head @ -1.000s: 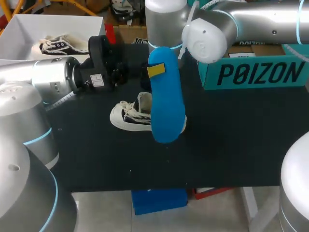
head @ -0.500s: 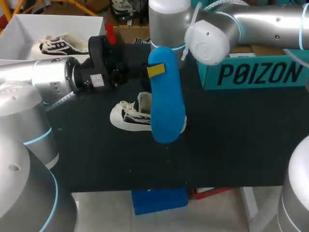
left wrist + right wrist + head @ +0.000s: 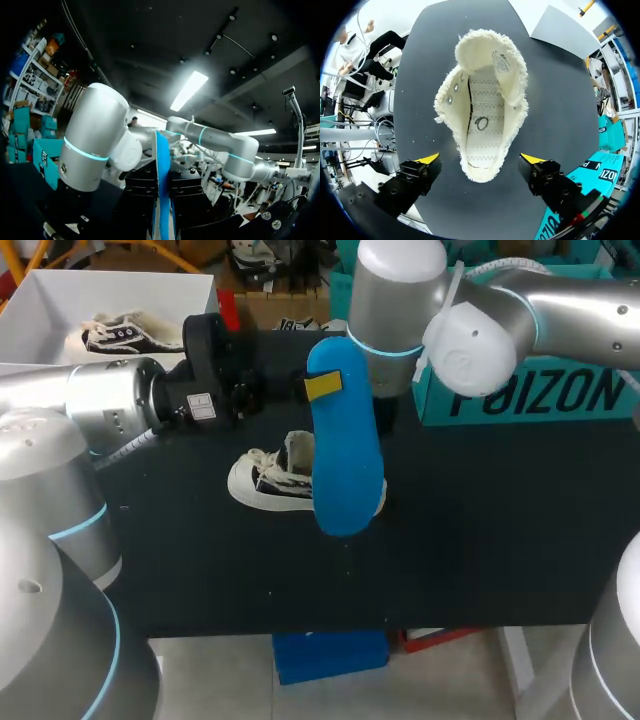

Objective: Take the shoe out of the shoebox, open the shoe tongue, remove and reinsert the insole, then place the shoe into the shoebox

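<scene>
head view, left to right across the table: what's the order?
Left arm → shoe → blue insole → teal shoebox. Right arm left out: it overlaps the insole and the shoebox.

The shoe (image 3: 482, 107) lies on the worktop (image 3: 420, 75) beneath the right end effector (image 3: 482, 159); the insole (image 3: 161, 165) stands clamped in the left end effector (image 3: 162, 212).

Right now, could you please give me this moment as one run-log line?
left gripper: shut on blue insole, held in air | right gripper: open above shoe | shoe: on table, empty
</scene>
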Tool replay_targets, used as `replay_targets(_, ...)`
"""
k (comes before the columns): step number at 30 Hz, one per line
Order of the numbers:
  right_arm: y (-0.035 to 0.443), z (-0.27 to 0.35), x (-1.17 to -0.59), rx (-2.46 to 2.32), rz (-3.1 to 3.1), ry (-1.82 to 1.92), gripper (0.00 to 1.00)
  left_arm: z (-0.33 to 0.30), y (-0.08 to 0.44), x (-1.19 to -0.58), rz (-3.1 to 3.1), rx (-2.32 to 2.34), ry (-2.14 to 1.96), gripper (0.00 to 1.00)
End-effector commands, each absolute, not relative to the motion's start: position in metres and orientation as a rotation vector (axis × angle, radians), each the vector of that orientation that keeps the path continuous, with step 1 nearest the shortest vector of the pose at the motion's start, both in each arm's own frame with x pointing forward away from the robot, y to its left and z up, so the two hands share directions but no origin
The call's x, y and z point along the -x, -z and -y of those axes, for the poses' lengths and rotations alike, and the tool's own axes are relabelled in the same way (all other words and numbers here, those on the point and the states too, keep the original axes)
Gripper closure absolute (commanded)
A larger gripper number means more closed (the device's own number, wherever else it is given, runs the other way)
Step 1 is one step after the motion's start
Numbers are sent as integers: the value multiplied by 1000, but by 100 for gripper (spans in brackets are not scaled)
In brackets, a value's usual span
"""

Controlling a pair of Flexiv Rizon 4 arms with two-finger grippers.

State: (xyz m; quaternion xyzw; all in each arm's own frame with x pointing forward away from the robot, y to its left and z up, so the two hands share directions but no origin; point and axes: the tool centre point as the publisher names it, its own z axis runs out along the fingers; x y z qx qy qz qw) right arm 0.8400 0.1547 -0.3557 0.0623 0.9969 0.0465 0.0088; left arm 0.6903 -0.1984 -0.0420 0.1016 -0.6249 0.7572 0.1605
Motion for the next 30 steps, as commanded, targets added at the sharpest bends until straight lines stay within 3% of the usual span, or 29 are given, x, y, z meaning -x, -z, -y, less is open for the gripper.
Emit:
replay_targets(1, 359, -143, -833, -199, -3082, -318, 0, 200, 43, -689, 1786, -295, -2168, 100)
replay_targets(30, 388, -109, -831, -255, -2888, -843, 0, 200, 43, -689, 1786, -295, -2168, 100)
